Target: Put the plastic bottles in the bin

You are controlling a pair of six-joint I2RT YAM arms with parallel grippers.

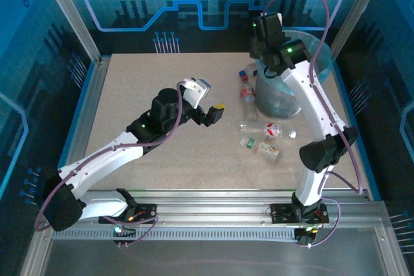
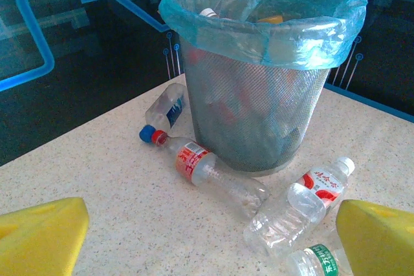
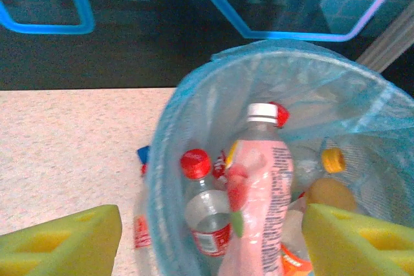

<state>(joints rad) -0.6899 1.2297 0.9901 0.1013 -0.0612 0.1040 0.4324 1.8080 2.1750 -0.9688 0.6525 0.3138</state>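
- Well, the bin (image 2: 259, 114) is the biggest thing here. It stands towards the far right corner of the tabletop (image 1: 129, 95) and is already well stocked, so I judge the task past its middle but not finished.
- Its light-blue bag (image 3: 323, 95) is folded out over the rim. Through the mesh wall, red and orange labels show piled a good way up.
- My right gripper (image 3: 210, 244) hangs over the bin's mouth with its yellow pads (image 3: 61, 240) spread wide. I am gripping nothing with it.
- My left gripper (image 2: 210, 237) is over the middle of the tabletop and faces the bin. It is wide open and empty.
- Inside the bin, a pink-labelled bottle (image 3: 259, 185) stands upright between my right pads and touches neither.
- Beside the pink one there is a red-capped bottle (image 3: 204, 218), and a yellow-capped bottle (image 3: 333, 159) lies nearer the bin's wall.
- I count four bottles to be collected, all lying flat on the tabletop.
- A blue-labelled bottle (image 2: 167, 109) lies just beside the bin's left side, and a red-labelled bottle (image 2: 200, 169) lies next to it.
- A white-capped bottle (image 2: 304, 205) lies towards the near edge, with a green-labelled bottle (image 2: 317, 263) just beside it.
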